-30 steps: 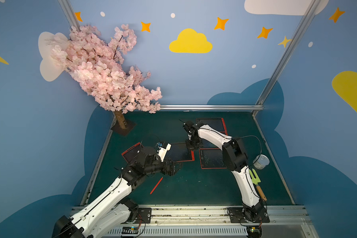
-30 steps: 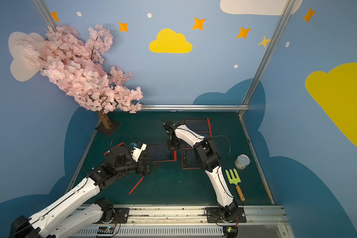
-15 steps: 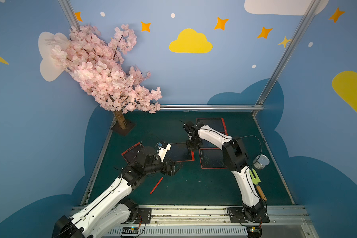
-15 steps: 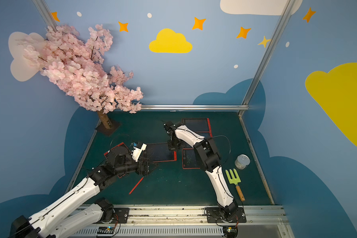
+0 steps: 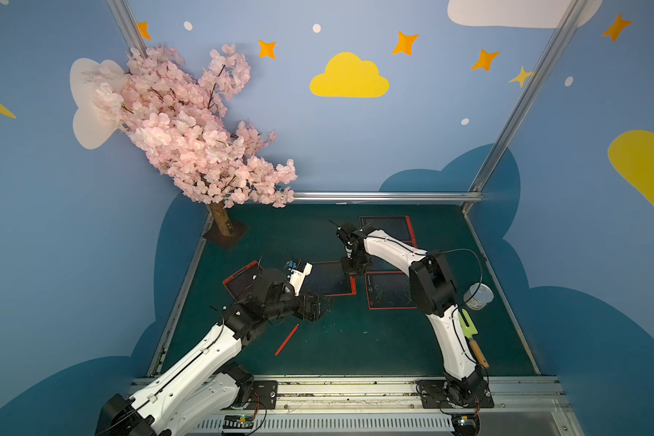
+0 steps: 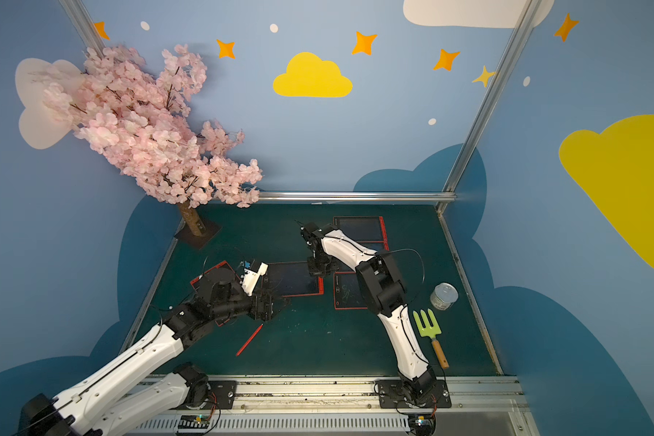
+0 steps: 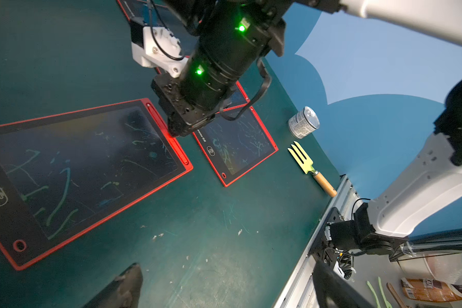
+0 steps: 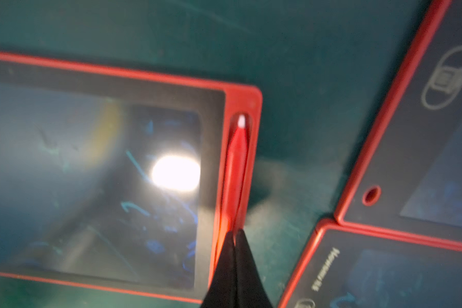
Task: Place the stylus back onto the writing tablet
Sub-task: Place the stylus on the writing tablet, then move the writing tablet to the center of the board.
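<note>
Over the middle writing tablet (image 5: 325, 279) in both top views, right claw (image 5: 352, 266) works its side edge; left claw (image 5: 318, 305) hangs wide open, empty, near a 2nd stylus (image 5: 286, 339) on the surface (image 5: 355, 339). Left wrist: 2 fingers (image 7: 118, 286) visible, nothing held. Right wrist: claw pinched shut on stylus (image 8: 236, 160) tail, body lying in the edge slot (image 8: 249, 133), probably seating it.

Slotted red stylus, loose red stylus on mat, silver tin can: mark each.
Slotted red stylus (image 8: 235, 165), right wrist view, shaft.
Loose red stylus (image 5: 287, 339), in a top view, shaft.
Silver tin can (image 6: 446, 290), in a top view, lid.
</note>
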{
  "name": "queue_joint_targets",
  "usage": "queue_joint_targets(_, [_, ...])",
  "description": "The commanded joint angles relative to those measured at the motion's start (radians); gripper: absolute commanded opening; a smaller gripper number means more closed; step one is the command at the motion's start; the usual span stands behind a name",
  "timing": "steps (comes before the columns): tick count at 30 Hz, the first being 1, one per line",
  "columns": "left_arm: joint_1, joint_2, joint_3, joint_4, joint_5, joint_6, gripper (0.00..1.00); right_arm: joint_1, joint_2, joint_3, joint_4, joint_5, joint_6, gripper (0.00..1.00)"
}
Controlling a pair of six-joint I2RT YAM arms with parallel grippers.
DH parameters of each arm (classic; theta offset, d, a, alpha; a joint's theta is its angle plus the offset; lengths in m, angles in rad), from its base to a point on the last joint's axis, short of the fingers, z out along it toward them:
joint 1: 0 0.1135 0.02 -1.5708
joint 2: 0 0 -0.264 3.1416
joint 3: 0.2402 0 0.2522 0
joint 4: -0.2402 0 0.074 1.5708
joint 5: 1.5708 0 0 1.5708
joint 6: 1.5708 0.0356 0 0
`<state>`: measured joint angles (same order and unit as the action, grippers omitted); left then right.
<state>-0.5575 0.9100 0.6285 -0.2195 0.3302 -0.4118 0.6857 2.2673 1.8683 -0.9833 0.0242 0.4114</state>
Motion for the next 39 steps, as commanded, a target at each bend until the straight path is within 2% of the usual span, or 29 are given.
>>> queue_joint_targets(1, [-0.002,0.025,0.042,-0.062,-0.052,-0.012,0.99,0.012,-0.120,-0.075,0.029,-0.003,-0.010,0.09])
queue_joint_targets(7, [-0.001,0.055,0.069,-0.158,-0.143,-0.031,0.99,0.017,-0.316,-0.293,0.135,-0.005,-0.010,0.20])
queue_joint_targets(12, [-0.001,0.090,0.092,-0.232,-0.223,-0.020,0.99,0.012,-0.517,-0.494,0.210,-0.002,-0.008,0.34])
queue_joint_targets(14, [-0.002,0.117,0.099,-0.257,-0.258,-0.004,0.99,0.005,-0.600,-0.566,0.235,-0.011,-0.010,0.47])
queue_joint_targets(19, [-0.005,0.214,0.117,-0.277,-0.326,0.040,0.99,-0.016,-0.803,-0.708,0.261,-0.025,-0.016,0.94])
queue_joint_targets(20, [-0.004,0.238,0.123,-0.278,-0.341,0.054,0.99,-0.019,-0.842,-0.727,0.255,-0.024,-0.013,0.97])
queue_joint_targets(23, [-0.005,0.295,0.133,-0.277,-0.392,0.085,0.99,-0.030,-0.943,-0.777,0.255,-0.022,-0.012,0.98])
queue_joint_targets(28, [-0.004,0.376,0.147,-0.233,-0.390,0.147,0.99,-0.035,-1.124,-0.867,0.292,0.005,-0.051,0.98])
queue_joint_targets(30, [-0.005,0.420,0.165,-0.242,-0.413,0.154,0.99,-0.035,-1.215,-0.921,0.339,0.023,-0.011,0.98])
queue_joint_targets(35, [0.013,0.538,0.222,-0.229,-0.391,0.176,0.99,-0.036,-1.458,-1.078,0.510,0.024,-0.048,0.98])
queue_joint_targets(39, [0.025,0.639,0.289,-0.266,-0.401,0.180,0.99,-0.041,-1.512,-1.041,0.401,0.093,-0.022,0.98])
